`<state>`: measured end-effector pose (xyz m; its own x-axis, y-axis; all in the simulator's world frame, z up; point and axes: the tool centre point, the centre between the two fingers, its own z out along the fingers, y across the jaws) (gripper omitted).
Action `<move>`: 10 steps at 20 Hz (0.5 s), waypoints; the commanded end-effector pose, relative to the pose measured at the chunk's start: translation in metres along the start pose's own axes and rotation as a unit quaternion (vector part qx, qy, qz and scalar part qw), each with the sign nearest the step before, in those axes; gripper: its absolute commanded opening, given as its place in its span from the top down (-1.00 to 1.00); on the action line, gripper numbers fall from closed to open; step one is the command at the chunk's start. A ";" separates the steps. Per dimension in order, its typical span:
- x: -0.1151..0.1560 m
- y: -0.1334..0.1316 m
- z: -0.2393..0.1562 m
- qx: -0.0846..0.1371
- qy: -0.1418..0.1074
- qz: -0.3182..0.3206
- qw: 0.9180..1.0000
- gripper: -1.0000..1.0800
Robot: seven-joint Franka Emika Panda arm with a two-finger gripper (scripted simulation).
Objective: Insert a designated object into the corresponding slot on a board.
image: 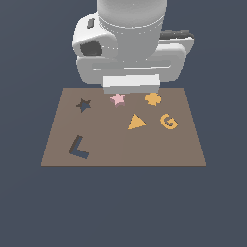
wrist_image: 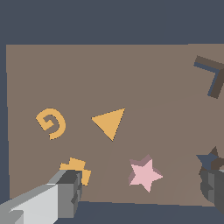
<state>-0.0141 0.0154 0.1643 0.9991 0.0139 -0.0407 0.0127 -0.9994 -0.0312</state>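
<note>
- Brown board [image: 120,144] bears the pink star [image: 117,99], lying flat near its far edge, between the fingers' line.
- Navy star slot [image: 84,104] sits empty toward the exterior view's left.
- Gripper [wrist_image: 142,192] spread wide, holding nothing, fingers [wrist_image: 65,192] straddling the star.

The only readable character I can find is an orange letter G [image: 169,121], a piece set flush in its slot in my brown board [image: 120,149], right of centre in the exterior frame. No labels, brands or numbers show on anything.
</note>
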 end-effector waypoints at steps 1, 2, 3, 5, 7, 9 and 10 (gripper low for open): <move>0.000 0.000 0.000 0.000 0.000 0.000 1.000 -0.92; 0.000 0.000 0.000 0.000 0.000 0.000 1.000 -0.92; 0.000 0.000 0.001 0.000 0.000 0.002 1.000 -0.92; -0.001 0.001 0.002 0.000 0.000 0.006 1.000 -0.92; -0.002 0.002 0.005 0.000 0.001 0.014 1.000 -0.92; -0.004 0.004 0.008 -0.001 0.002 0.026 1.000 -0.92; -0.005 0.005 0.011 -0.001 0.002 0.032 0.999 -0.92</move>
<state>-0.0179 0.0120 0.1568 0.9987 -0.0333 -0.0381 -0.0344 -0.9990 -0.0282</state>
